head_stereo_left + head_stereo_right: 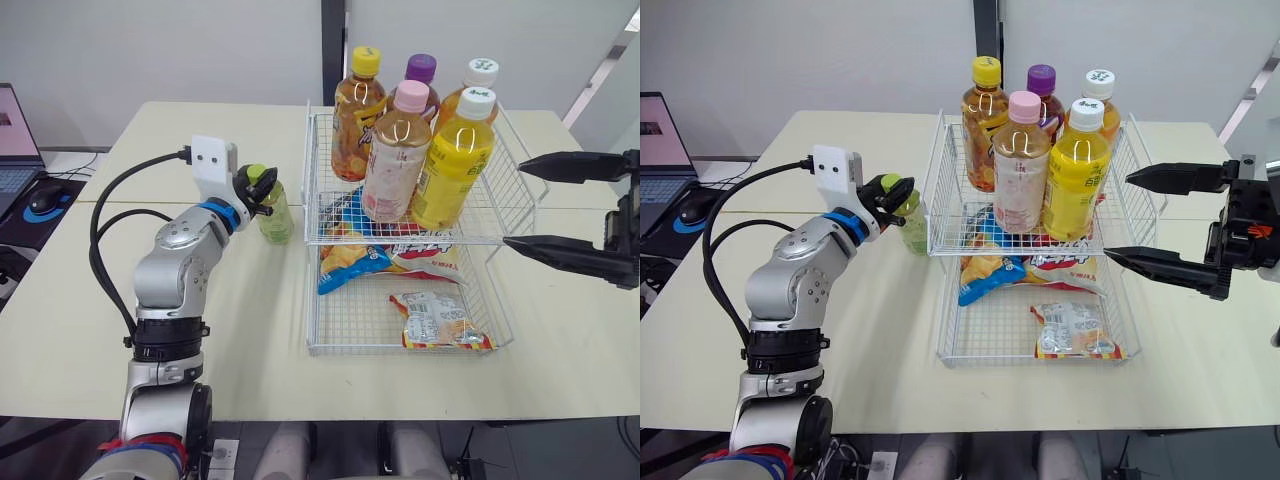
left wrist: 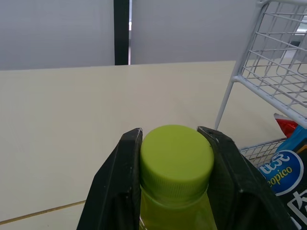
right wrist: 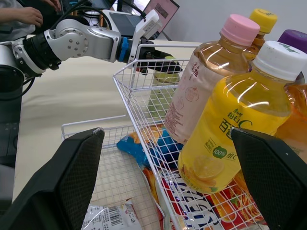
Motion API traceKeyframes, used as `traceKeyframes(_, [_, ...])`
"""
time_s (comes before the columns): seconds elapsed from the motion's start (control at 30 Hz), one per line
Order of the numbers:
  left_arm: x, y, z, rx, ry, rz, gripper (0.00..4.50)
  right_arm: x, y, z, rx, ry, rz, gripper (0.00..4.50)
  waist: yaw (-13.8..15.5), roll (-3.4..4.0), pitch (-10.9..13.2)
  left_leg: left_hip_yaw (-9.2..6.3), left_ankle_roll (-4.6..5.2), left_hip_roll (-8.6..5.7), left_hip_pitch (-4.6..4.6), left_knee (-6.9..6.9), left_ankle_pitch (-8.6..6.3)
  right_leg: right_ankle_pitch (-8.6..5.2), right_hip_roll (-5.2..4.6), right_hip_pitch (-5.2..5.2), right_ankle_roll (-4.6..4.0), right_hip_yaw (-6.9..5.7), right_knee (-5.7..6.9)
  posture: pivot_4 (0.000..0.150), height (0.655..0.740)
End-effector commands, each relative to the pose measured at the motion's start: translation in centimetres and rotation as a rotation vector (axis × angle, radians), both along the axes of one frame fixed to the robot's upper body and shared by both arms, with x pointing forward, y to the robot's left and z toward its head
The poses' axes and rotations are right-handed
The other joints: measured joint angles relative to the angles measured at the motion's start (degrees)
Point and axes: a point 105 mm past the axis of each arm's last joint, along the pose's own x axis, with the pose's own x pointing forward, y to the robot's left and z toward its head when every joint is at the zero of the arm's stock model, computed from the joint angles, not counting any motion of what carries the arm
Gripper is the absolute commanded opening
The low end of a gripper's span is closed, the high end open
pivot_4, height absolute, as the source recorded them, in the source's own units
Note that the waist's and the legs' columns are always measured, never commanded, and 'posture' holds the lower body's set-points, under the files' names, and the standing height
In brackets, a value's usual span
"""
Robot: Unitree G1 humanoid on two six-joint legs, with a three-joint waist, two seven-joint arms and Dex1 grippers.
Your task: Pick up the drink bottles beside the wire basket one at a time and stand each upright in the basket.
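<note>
Head view: left of centre, the left gripper (image 1: 262, 190) is clamped on the green-capped bottle (image 1: 277, 218), which is upright just beside the wire basket (image 1: 312, 190). At the right edge, the right gripper (image 1: 515, 203) is spread wide.

Left wrist view: both fingers (image 2: 117, 187) press the cap (image 2: 176, 158).

Right wrist view: the pink-capped bottle (image 3: 204, 91) and the yellow drink bottle (image 3: 230, 134) stand upright in the basket.

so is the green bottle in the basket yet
Not yet. The green bottle stands upright outside the basket, left jaws clamped on its cap.
</note>
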Motion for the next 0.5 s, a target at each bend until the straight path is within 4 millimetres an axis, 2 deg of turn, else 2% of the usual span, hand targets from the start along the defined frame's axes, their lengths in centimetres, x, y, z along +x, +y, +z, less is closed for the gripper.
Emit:
traceKeyframes(0.03, [-1.4, 0.4, 3.4, 0.007, -0.104, -0.030, 1.38, -0.2, 0.2, 0.7, 0.002, -0.047, 0.006, 4.50, 0.0, 0.00, 0.0, -0.02, 0.00, 0.00, -0.01, 0.00, 0.00, 0.00, 0.00, 0.00, 0.00, -0.02, 0.00, 0.150, 0.7400])
traceKeyframes(0.37, [-3.9, 3.2, 7.4, 0.067, -0.127, -0.093, 1.38, -0.3, 0.4, 0.7, 0.024, -0.057, 0.010, 4.50, -0.1, -0.01, 0.0, -0.05, 0.00, 0.02, -0.02, -0.01, 0.00, 0.00, 0.03, 0.00, 0.00, -0.04, -0.03, 0.150, 0.7400])
traceKeyframes(0.5, [-5.9, 4.5, 10.9, 0.058, -0.173, -0.213, 1.38, -0.2, 0.1, 0.6, 0.034, -0.068, 0.001, 4.50, -0.1, -0.04, 0.0, -0.07, 0.00, 0.02, -0.05, -0.01, 0.00, 0.00, 0.03, 0.00, 0.00, -0.07, -0.05, 0.150, 0.7400])
